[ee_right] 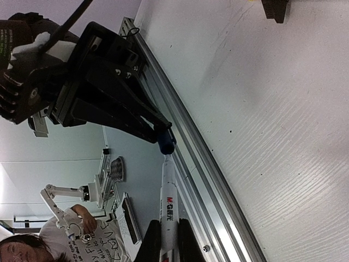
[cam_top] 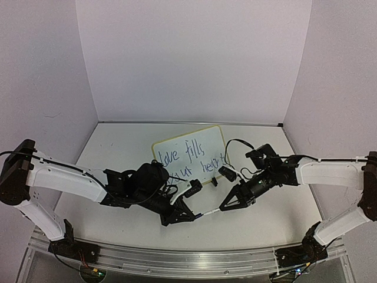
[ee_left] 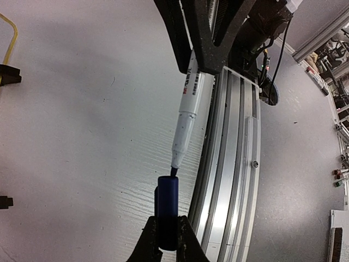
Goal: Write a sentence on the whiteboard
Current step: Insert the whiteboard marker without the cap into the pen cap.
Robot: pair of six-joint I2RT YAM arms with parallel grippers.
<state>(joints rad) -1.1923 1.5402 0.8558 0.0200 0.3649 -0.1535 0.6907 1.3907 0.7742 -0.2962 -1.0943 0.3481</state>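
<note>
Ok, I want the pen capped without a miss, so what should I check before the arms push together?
1. Cap gripped by the left end effector: ok, both fingers are shut on its lower half.
2. Marker gripped by the right end effector: ok, clamped on the barrel.
3. Tip at the cap's mouth: ok, the left wrist view shows the tip right at the opening.
4. Marker and cap in one line: cannot tell, the barrel looks slightly angled to the cap.
5. Sentence finished: ok, two blue lines are on the whiteboard.
6. Whiteboard out of the way: ok, it lies beyond both end effectors.
</note>
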